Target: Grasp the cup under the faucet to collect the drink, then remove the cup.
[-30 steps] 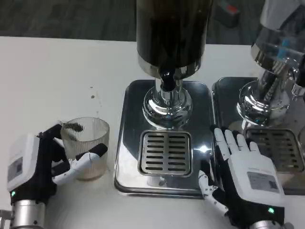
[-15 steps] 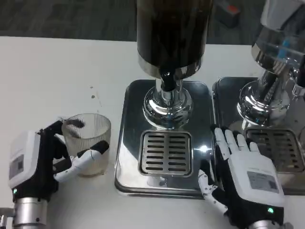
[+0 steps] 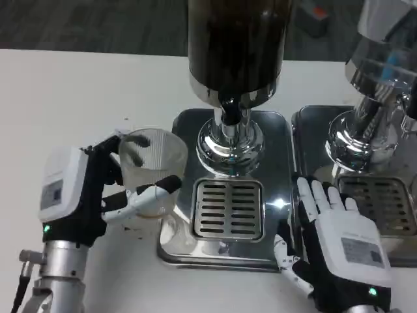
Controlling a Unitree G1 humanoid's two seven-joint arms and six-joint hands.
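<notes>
Gripping the ribbed clear cup [image 3: 151, 171], the left hand [image 3: 91, 195] wraps its fingers around the glass wall, holding it upright at the left edge of the steel drip tray [image 3: 186, 130], left of the slotted grate [image 3: 228, 208]. The faucet [image 3: 229, 111] hangs below the dark drink tank [image 3: 236, 39]. The right hand [image 3: 335, 244] lies flat, fingers apart, holding nothing, on the tray's right edge.
</notes>
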